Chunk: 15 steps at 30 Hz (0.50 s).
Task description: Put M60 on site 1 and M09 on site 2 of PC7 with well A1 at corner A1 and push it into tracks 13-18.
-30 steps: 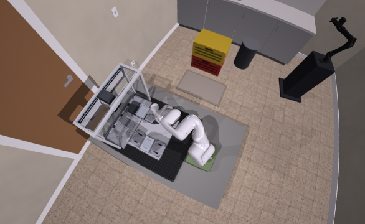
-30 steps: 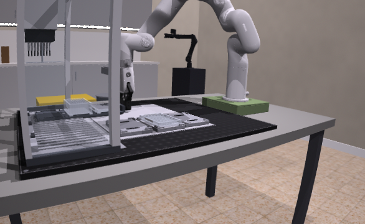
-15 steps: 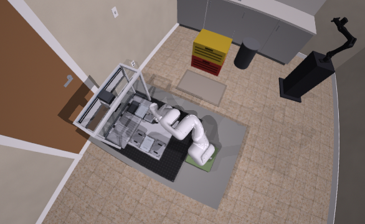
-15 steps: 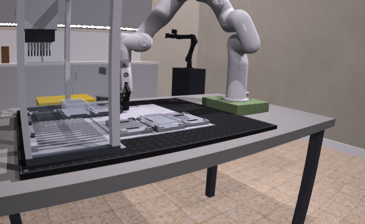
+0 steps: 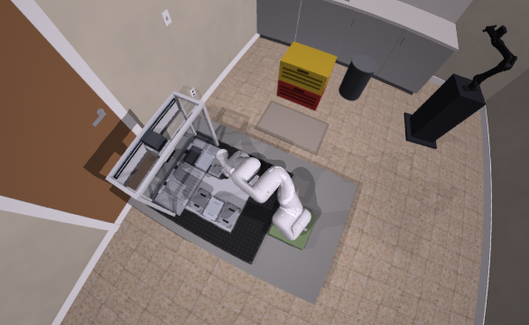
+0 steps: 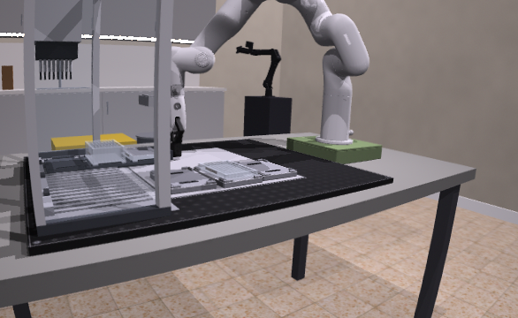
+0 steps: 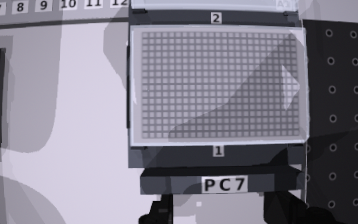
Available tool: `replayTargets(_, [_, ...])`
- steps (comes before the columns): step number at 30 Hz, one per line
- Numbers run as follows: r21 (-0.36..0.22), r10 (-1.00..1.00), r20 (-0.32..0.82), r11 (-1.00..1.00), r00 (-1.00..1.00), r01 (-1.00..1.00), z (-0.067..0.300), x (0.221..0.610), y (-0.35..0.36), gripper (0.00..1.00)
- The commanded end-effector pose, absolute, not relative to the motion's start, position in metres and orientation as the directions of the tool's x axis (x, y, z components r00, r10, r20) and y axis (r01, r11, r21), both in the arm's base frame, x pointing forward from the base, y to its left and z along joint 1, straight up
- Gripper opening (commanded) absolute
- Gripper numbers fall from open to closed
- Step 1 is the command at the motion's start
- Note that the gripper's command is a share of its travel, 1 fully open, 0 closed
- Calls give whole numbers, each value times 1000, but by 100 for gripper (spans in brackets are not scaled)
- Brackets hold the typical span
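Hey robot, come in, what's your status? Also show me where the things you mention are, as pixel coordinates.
Tool (image 6: 177,155) (image 7: 218,202) open, behind carrier PC7 (image 7: 156,184). Dense plate (image 7: 220,85) aboard, site 1. Loading path: nothing seen blocking; far end out of wrist view.

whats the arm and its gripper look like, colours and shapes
The arm is glossy white, with rounded tubular links and bulbous joints; a disc-like round cap marks one joint. The gripper has a pale body and slim, angular black fingers. I see no cables or sleeve.
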State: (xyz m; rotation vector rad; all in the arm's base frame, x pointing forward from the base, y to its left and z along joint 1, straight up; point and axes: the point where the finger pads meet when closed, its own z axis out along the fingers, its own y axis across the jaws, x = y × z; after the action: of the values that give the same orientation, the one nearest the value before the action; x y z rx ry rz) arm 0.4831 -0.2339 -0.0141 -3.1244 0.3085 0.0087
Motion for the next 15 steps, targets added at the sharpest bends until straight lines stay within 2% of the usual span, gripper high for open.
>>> replayTargets(1, [-2, -196, -1, -981, 981, -196, -12, 485, -235, 81])
replayTargets(15, [-2, -196, -1, -981, 981, -196, -12, 490, -236, 81])
